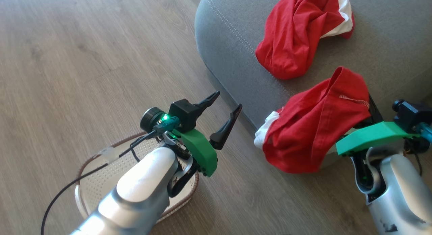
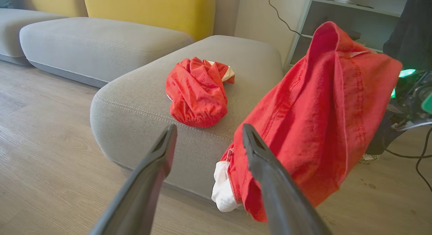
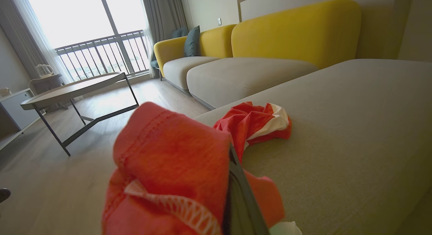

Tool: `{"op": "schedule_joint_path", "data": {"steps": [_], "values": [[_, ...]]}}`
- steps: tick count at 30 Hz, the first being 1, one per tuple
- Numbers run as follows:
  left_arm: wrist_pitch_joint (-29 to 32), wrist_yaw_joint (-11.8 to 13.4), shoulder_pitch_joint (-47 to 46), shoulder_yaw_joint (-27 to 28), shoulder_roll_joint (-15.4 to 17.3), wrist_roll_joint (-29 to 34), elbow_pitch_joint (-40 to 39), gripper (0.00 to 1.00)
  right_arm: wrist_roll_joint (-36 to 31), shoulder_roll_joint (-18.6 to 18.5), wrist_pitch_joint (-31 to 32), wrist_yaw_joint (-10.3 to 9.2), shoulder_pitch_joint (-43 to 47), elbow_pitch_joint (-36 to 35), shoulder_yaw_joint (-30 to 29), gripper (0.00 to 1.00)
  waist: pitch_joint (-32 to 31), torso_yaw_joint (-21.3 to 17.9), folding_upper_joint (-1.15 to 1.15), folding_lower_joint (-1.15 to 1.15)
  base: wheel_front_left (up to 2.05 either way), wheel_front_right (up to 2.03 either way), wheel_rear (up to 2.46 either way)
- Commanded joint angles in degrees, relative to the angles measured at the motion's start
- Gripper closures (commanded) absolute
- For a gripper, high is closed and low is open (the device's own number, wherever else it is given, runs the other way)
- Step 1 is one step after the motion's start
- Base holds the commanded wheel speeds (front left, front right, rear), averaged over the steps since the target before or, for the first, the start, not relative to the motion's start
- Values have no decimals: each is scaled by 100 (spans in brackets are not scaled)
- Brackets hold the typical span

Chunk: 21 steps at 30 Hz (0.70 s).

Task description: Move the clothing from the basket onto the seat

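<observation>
At 7 o'clock on the wooden floor (image 1: 84, 59), the basket (image 1: 101, 181). Pinching a red garment (image 1: 314, 127) in the right claw (image 3: 236, 174) at 4 o'clock (left claw (image 1: 228, 100) spread). Second garment (image 1: 297, 35) on the seat (image 1: 388, 59), 1 o'clock.

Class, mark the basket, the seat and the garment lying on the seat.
basket (image 1: 98, 187), head view, perforated floor.
seat (image 1: 388, 59), head view, bare grey top.
garment lying on the seat (image 1: 293, 35), head view, crumpled red middle.
</observation>
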Motion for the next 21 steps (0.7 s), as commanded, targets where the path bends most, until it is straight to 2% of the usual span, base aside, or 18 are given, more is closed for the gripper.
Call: {"op": "schedule_joint_path", "data": {"steps": [1,8,21], "values": [[-53,-35,-234,141,129,13,-209,0,-72,-54,-70,40,-113,-256,16,100,48,-8,0,0,0,0,0],[-53,-36,-300,16,257,23,-367,0,-290,-378,-70,40,-744,-268,-214,100,318,5,0,0,0,0,0],[-53,-36,-714,-334,524,-75,-426,0,-692,-1539,-34,40,-2924,480,-593,100,1242,497,0,0,0,0,0]]}}
